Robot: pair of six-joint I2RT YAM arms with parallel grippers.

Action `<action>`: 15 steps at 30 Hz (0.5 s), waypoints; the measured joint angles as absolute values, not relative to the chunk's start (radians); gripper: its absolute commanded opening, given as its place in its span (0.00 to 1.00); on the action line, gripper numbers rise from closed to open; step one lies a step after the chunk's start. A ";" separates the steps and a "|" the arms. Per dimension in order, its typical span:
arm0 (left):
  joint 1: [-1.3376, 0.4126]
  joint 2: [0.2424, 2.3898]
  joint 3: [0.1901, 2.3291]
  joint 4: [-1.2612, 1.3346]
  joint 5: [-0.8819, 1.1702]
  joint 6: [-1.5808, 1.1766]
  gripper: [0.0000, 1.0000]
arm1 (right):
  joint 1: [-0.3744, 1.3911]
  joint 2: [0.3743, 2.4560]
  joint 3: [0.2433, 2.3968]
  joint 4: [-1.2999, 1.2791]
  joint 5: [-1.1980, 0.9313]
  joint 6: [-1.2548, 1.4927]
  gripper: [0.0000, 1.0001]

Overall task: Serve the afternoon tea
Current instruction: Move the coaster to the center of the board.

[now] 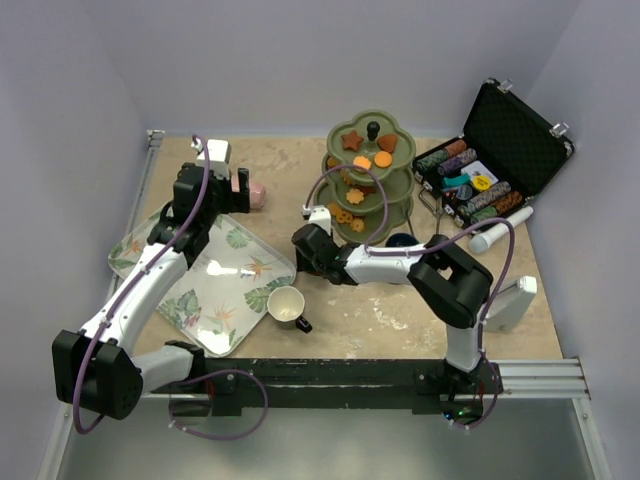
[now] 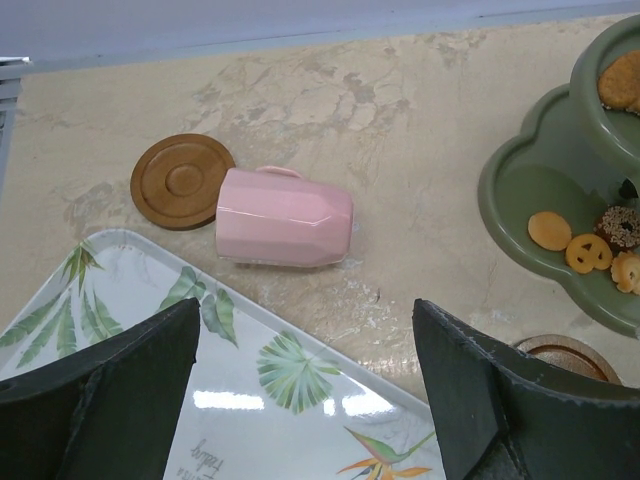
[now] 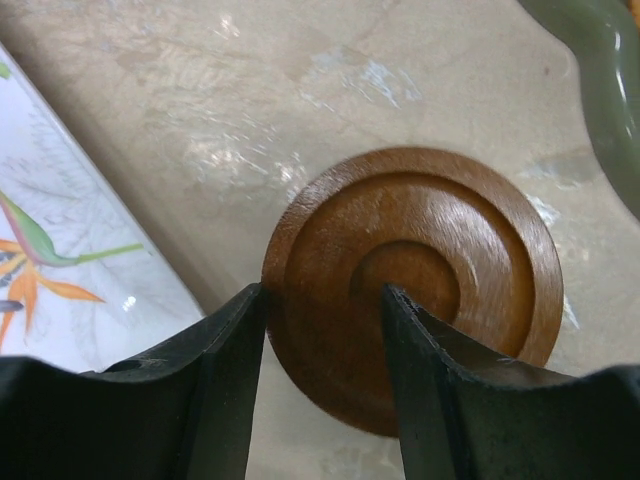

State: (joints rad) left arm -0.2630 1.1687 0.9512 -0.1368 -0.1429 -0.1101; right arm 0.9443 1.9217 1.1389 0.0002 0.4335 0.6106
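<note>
In the right wrist view a round brown saucer (image 3: 450, 250) lies flat on the table. My right gripper (image 3: 322, 300) is part open over its near rim, one finger against the outer edge and the other in the centre hollow. The pink cup (image 2: 285, 217) lies on its side next to another saucer (image 2: 182, 181). Above the tray's corner, short of that cup, my left gripper (image 2: 305, 345) is open and holds nothing. The olive-green stand (image 1: 370, 175) holds orange and brown biscuits (image 2: 585, 250). A cream cup (image 1: 286, 303) stands by the tray's corner, and a navy cup (image 1: 402, 241) sits beside the stand.
The leaf-patterned white tray (image 1: 215, 285) lies at the left, its edge close to the saucer under my right gripper. An open black case of poker chips (image 1: 490, 165) stands at the back right, with a white cylinder (image 1: 500, 232) in front of it. Walls close the table's back and sides.
</note>
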 measured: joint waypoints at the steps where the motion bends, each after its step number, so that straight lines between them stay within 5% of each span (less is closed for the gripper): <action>1: -0.263 1.169 0.951 -0.137 -0.143 -0.110 0.92 | 0.943 1.911 1.126 -0.001 0.434 0.614 0.51; 15: -0.263 1.169 0.951 -0.136 -0.143 -0.110 0.92 | 0.935 1.800 0.999 -0.029 0.435 0.670 0.50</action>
State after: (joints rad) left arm -0.2630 1.1687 0.9512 -0.1364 -0.1432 -0.1101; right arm 0.9352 1.7996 0.9985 -0.0292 0.4347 0.6697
